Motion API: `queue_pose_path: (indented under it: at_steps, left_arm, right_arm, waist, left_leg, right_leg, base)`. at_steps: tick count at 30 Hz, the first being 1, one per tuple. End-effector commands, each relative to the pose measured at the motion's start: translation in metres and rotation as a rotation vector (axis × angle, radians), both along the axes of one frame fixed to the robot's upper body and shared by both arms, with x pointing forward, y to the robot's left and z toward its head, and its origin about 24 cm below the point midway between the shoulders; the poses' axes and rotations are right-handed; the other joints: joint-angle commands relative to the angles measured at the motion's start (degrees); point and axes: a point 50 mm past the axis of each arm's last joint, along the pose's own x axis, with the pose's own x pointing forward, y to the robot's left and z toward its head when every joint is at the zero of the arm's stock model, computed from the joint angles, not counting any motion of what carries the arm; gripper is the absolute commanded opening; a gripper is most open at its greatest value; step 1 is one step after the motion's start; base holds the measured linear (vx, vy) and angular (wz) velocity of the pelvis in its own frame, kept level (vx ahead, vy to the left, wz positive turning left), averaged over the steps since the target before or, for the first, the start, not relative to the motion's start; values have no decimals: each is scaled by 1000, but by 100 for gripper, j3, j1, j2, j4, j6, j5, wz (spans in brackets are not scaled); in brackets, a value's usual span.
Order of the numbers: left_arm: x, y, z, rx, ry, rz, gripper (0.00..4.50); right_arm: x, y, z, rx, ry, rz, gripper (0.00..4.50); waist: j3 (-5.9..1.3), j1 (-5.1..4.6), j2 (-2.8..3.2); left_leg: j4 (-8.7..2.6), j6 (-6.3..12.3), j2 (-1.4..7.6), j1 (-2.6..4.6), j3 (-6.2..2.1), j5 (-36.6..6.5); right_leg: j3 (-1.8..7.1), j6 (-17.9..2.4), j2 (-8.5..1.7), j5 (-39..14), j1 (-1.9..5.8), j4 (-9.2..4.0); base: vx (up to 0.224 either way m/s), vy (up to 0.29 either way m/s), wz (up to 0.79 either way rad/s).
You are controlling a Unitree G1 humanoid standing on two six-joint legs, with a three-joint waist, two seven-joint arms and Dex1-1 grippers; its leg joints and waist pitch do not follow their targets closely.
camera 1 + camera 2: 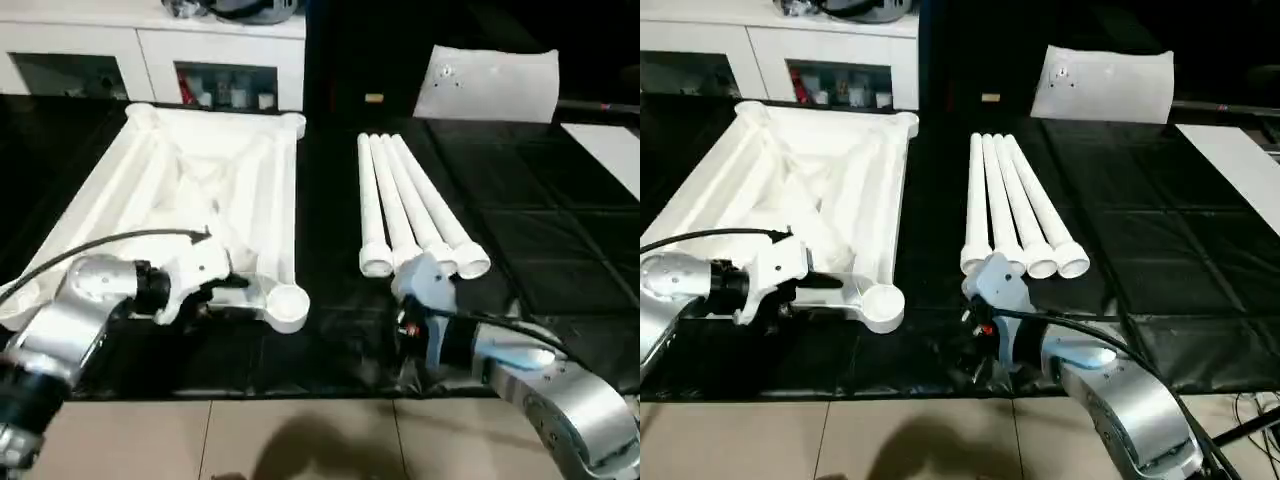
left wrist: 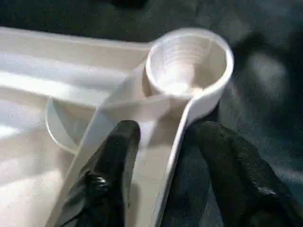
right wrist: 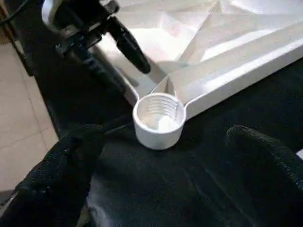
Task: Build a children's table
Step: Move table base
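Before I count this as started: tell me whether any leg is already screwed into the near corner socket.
No. The near corner socket stands empty with its threads showing, and the four legs lie side by side on the black mat.

Left claw half-parted, right claw spread wide.

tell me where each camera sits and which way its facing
Left and right eye views: on the head, looking forward and down at the tabletop and four legs, over both silver forearms.
Left wrist view: along the left gripper, whose fingers straddle the tabletop's rim beside the corner socket.
Right wrist view: along the open right gripper, toward that socket.
Shared: both wrist views show the same socket.
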Motion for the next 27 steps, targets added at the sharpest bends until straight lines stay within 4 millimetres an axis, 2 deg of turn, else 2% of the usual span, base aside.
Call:
queue_pose_path:
  at_steps: [1, 2, 5, 7, 13, 16, 17, 22, 27]
  left_arm:
    - [4, 0, 2, 29, -12, -26, 209]
    - [7, -1, 2, 34, -15, -29, 209]
    - [10, -1, 1, 55, -20, -33, 171]
    - [11, 0, 0, 63, -15, -34, 154]
    - [13, 1, -2, 67, 9, -50, 101]
    - [13, 1, -4, 76, 34, -65, 84]
    - [12, 1, -5, 80, 36, -67, 65]
    - [13, 1, -7, 90, 38, -69, 27]
    - [13, -5, -9, 44, 21, -54, 10]
  right_arm:
    - [1, 0, 1, -17, 3, 10, 450]
    - [1, 0, 0, -22, -2, 11, 450]
    - [0, 0, -1, -27, 0, 11, 450]
    - [-1, 0, -3, -12, 32, 9, 450]
    - [-2, -1, -3, -20, 38, 2, 450]
    - [0, 1, -1, 4, 9, -17, 450]
    - [0, 2, -1, 6, 22, -7, 450]
    - [-3, 3, -1, -11, 34, 53, 450]
    - [-4, 3, -1, -6, 19, 62, 450]
  waist:
    - [-260, 5, 110]
    - [-266, 0, 107]
    - [-268, 10, 102]
    - [-271, 17, 119]
    - [-251, 24, 119]
    - [-257, 28, 131]
    - [-257, 23, 128]
    - [-257, 23, 124]
    - [-265, -1, 113]
  left_leg:
    - [-531, -158, 299, 38, -61, -827]
    - [-535, -176, 310, 26, -68, -800]
    - [-527, -169, 308, 24, -60, -730]
    - [-519, -170, 314, 35, -54, -767]
    - [-547, -222, 325, 40, -64, -1003]
    - [-542, -234, 325, 41, -59, -934]
    - [-547, -234, 327, 36, -63, -935]
    - [-546, -206, 334, 36, -60, -921]
    - [-536, -173, 334, 13, -61, -779]
  right_leg:
    - [334, -1098, -525, -480, 184, -446]
    - [331, -1130, -534, -401, 200, -426]
    - [334, -1173, -538, -262, 202, -421]
    - [338, -1203, -550, -264, 198, -422]
    - [343, -1164, -559, -680, 183, -458]
    - [342, -1182, -561, -566, 173, -445]
    - [342, -1190, -560, -539, 180, -442]
    - [340, -1219, -561, -421, 195, -435]
    - [337, -1288, -569, -189, 215, -413]
  base:
    - [0, 0, 0]
    - [0, 0, 0]
    - [0, 0, 0]
    - [0, 0, 0]
    - [0, 0, 0]
    - [0, 0, 0]
    - [0, 0, 0]
    - [0, 0, 0]
    - [0, 0, 0]
